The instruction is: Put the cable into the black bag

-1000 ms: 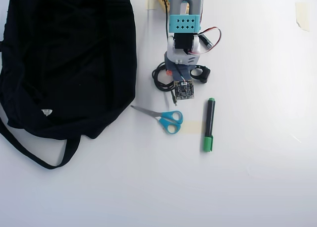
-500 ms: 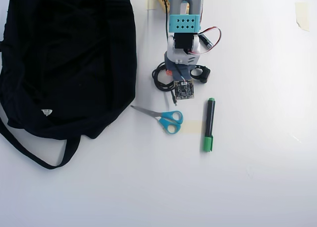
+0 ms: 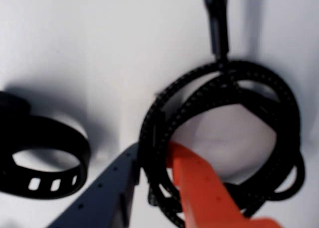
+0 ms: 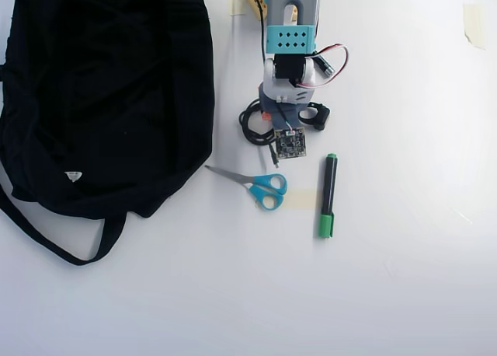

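the cable [image 3: 219, 93] lies coiled on the table [image 4: 404, 294], right of the black bag [image 4: 101, 92] in the overhead view. the jaws straddle the coil's near strands, orange finger [image 3: 199, 188] inside the loop, now closed. pinch every strand firmly before lifting; avoid the plastic ring [image 3: 45, 158].

a plain white table [image 4: 404, 294] seen from above. on it lie a large black bag [image 4: 101, 92] at left with its strap [image 4: 46, 243] trailing below, a coiled black cable [image 4: 252, 123] near the middle, a small black ring [image 4: 316, 115] just right of it, blue-handled scissors [image 4: 260, 186], a green marker [image 4: 328, 194], and tape pieces [image 4: 474, 22].
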`<action>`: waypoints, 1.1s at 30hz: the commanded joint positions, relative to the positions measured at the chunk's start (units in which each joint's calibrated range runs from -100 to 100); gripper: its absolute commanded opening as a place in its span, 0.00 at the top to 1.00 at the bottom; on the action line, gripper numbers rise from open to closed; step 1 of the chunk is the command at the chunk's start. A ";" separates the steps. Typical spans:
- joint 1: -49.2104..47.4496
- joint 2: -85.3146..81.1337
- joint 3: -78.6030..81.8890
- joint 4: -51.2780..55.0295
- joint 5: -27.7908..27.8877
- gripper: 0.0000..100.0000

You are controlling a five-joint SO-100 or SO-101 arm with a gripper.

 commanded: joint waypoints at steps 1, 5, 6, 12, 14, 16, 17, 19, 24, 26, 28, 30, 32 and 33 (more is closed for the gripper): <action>-0.62 -4.94 -1.54 0.82 0.03 0.98; -0.32 -9.42 -1.54 5.38 0.39 0.98; -0.25 -10.25 -1.54 6.50 0.55 0.98; -0.47 -15.31 -1.54 12.10 0.66 0.98; -0.47 -16.97 -1.54 14.25 0.66 0.98; -0.47 -18.80 -1.54 15.97 0.71 0.98; -0.47 -19.79 -1.54 16.92 0.71 0.98; -0.32 -21.45 -1.54 18.30 0.71 0.98; 0.50 -24.36 -1.54 20.28 0.66 0.98; 1.10 -24.77 -1.54 20.54 0.60 0.98; 1.40 -24.77 -1.99 20.63 0.55 0.98; 2.07 -24.77 -3.25 21.06 0.24 0.98; 2.82 -24.77 -4.59 21.66 0.60 0.98; 3.42 -24.77 -5.58 22.52 0.60 0.98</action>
